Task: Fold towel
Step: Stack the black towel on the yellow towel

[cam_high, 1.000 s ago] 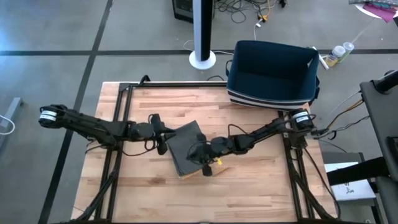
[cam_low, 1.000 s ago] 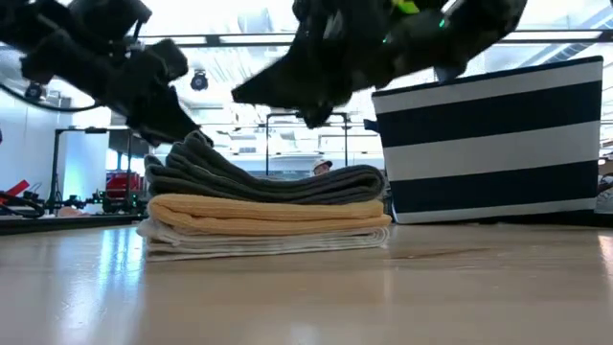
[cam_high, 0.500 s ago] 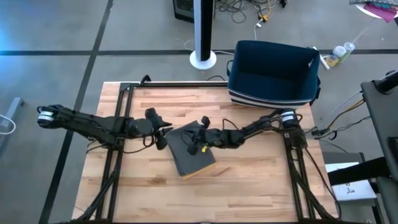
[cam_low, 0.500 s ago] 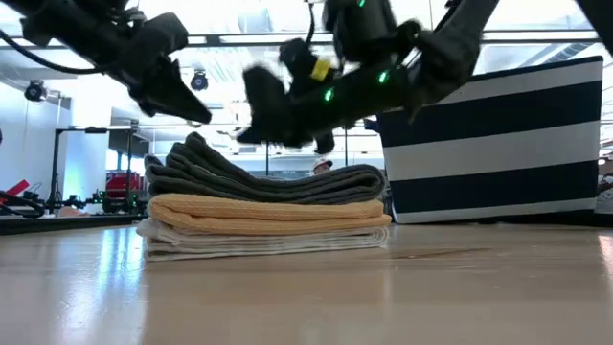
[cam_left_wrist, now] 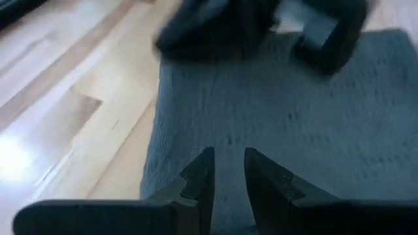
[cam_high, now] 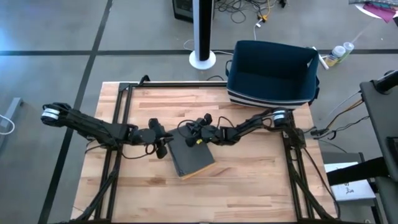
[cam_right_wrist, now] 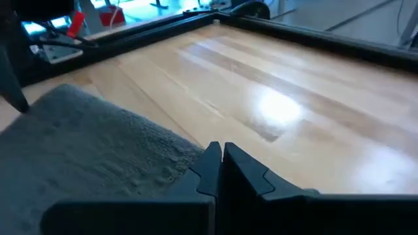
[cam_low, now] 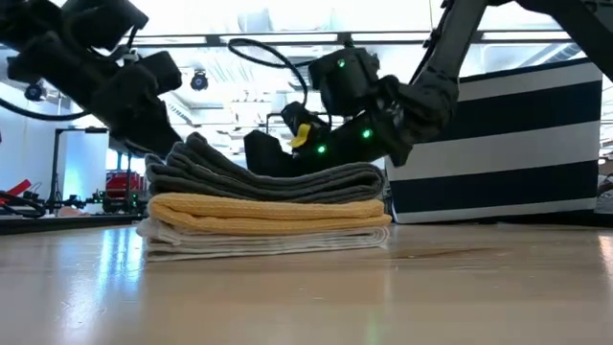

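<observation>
A stack of folded towels lies mid-table: a grey towel (cam_low: 287, 182) on top, a yellow one (cam_low: 268, 213) under it and a white one (cam_low: 259, 241) on the wood. The grey towel's left edge stands up in a raised fold (cam_low: 196, 146). My left gripper (cam_left_wrist: 228, 173) stands at that left edge, its fingers a narrow gap apart over the grey towel (cam_left_wrist: 313, 117). My right gripper (cam_low: 254, 153) is shut and lies low on the grey towel's top near the far corner (cam_high: 185, 129). My left gripper's fingertips (cam_low: 158, 139) are right beside the raised fold; I cannot tell whether they touch it. My right gripper rests its shut fingers (cam_right_wrist: 219, 156) on the grey towel's top face (cam_right_wrist: 150, 163) near its far edge. It comes in nearly level from the table's right. The towel lies flat on the stack.
A navy-and-white striped basket (cam_high: 273, 71) stands at the table's far right, behind the stack. Black frame rails (cam_high: 180, 84) run along the far edge and down both sides. Bare wood (cam_high: 249, 186) lies toward the near edge.
My right gripper has crossed the stack from its near right part toward the far side, rolled, and sunk from above onto the grey towel's top, staying shut. My left gripper has barely moved and is still at the towel's left edge. The stack has not moved.
</observation>
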Motion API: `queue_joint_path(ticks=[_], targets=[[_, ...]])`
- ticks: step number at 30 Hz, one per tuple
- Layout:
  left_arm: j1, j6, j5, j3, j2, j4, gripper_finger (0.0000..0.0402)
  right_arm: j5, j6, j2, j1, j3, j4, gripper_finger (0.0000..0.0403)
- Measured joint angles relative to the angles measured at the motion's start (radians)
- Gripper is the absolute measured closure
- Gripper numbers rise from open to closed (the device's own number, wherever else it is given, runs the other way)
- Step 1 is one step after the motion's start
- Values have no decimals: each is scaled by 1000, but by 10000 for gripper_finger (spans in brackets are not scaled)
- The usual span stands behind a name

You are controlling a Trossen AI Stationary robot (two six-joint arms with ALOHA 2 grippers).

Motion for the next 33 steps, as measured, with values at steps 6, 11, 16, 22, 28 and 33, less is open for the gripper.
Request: queue_joint_path(ticks=[6, 11, 16, 22, 28, 33], targets=[[0, 4, -4, -30, 42, -8, 327, 78, -33, -93, -3, -44, -3, 390], [-1, 8, 1, -41, 49, 21, 327, 69, 21, -41, -2, -60, -46, 390], [-6, 19, 22, -38, 14, 26, 326, 75, 100, 7, -3, -70, -33, 390], [-5, 51, -19, -44, -20, 56, 309, 74, -83, -100, 18, -68, -12, 390], [-2, 35, -80, -43, 7, 93, 287, -65, -248, -222, 95, -85, -35, 390], [-1, 11, -104, -49, 23, 91, 273, -168, -226, -227, 174, -91, -26, 390]])
